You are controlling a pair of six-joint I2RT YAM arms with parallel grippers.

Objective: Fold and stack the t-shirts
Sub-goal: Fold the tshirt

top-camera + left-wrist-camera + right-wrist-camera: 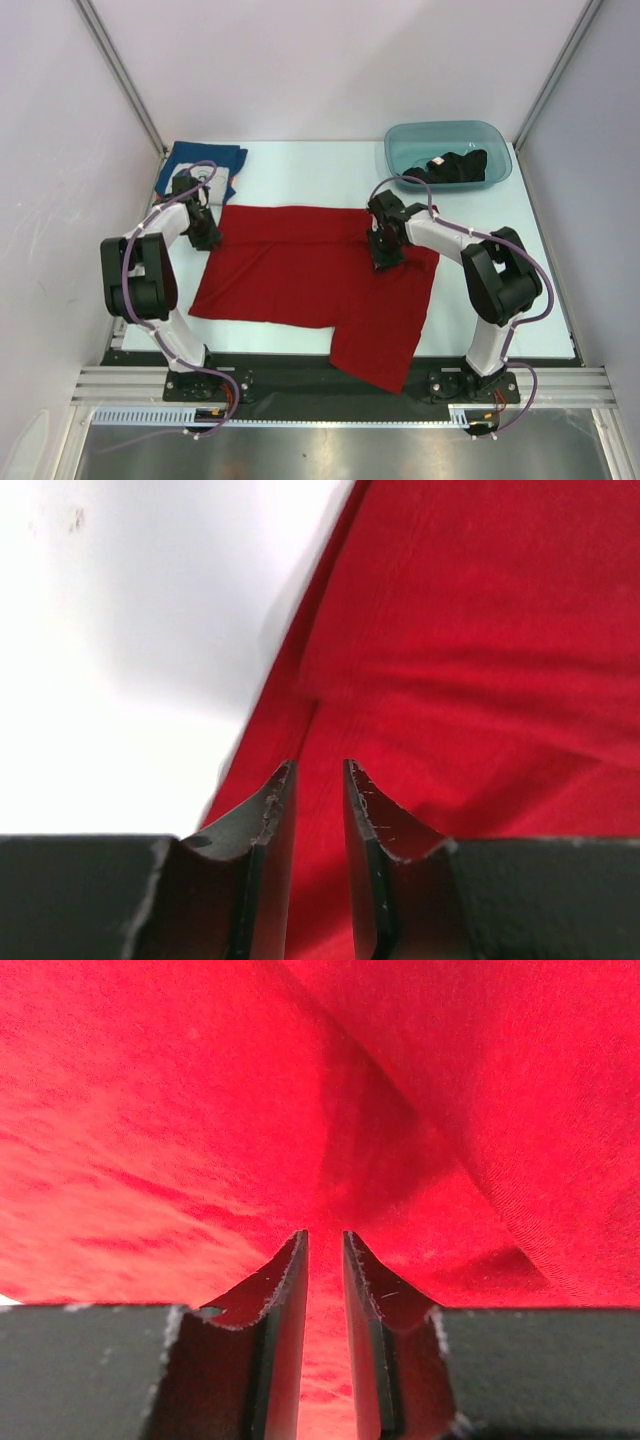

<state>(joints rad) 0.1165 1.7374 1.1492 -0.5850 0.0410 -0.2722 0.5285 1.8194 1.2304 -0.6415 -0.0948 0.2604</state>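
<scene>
The red t-shirt [300, 275] lies spread across the middle of the table, with one part hanging toward the near edge. My left gripper [207, 238] is at its far left corner, jaws nearly together on the red cloth [480, 630]. My right gripper [385, 260] is over the shirt's far right part, with no cloth between its narrow jaws. The blue t-shirt [205, 163] lies at the back left. The black t-shirt [455, 166] sits crumpled in the teal tub [415, 140].
The pale table [320, 170] shows bare between the blue shirt and the tub. A black strip and a metal rail [330, 385] run along the near edge by the arm bases. Walls close in on both sides.
</scene>
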